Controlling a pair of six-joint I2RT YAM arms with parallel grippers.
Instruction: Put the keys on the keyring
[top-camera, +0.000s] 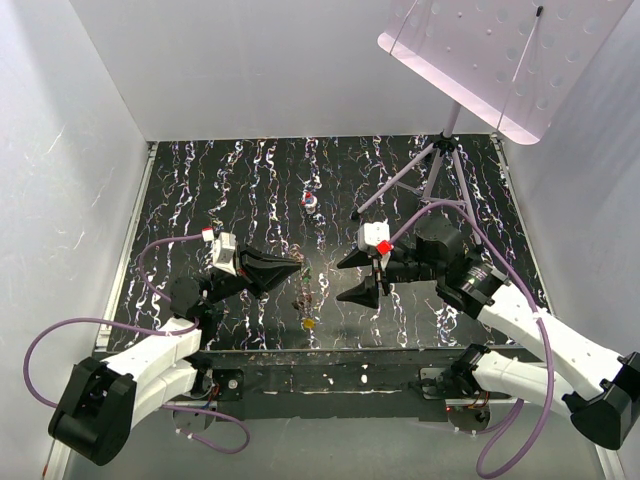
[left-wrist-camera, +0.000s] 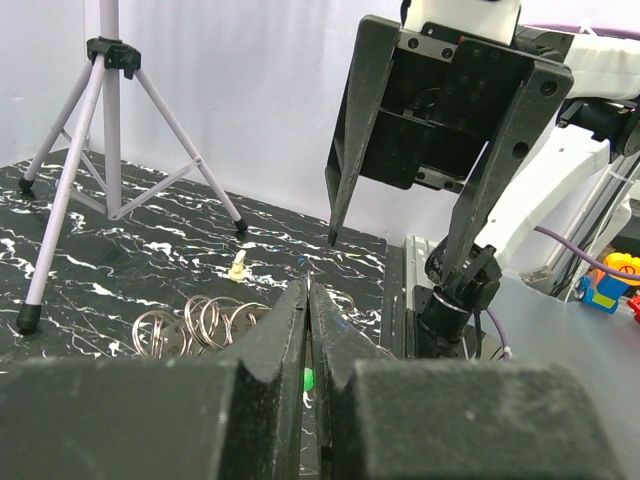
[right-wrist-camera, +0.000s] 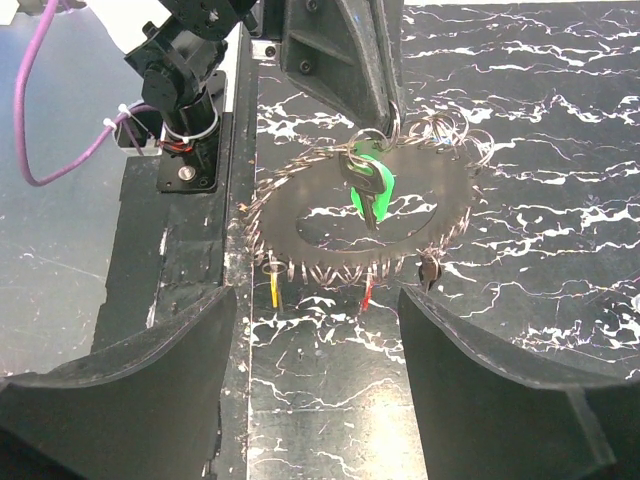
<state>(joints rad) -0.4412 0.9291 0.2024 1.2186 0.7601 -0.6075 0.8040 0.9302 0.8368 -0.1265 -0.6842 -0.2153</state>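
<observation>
The grey toothed keyring (right-wrist-camera: 300, 235) is held up off the black table, between the two grippers. My left gripper (right-wrist-camera: 375, 120) is shut on its far rim; in the top view the left gripper (top-camera: 298, 267) points right. The green key (right-wrist-camera: 375, 195) hangs in the ring's centre hole. The yellow key (right-wrist-camera: 274, 290) and the red key (right-wrist-camera: 368, 296) hang from the near rim. My right gripper (right-wrist-camera: 318, 300) is open and empty, just short of the near rim, and it also shows in the top view (top-camera: 358, 278). The blue key is not visible.
A red-white-blue blob (top-camera: 310, 201) lies further back on the table. A tripod (top-camera: 440, 160) with a pink board stands at the back right. A small beige lump (left-wrist-camera: 237, 268) lies beyond the ring's wire loops (left-wrist-camera: 200, 320). White walls enclose the table.
</observation>
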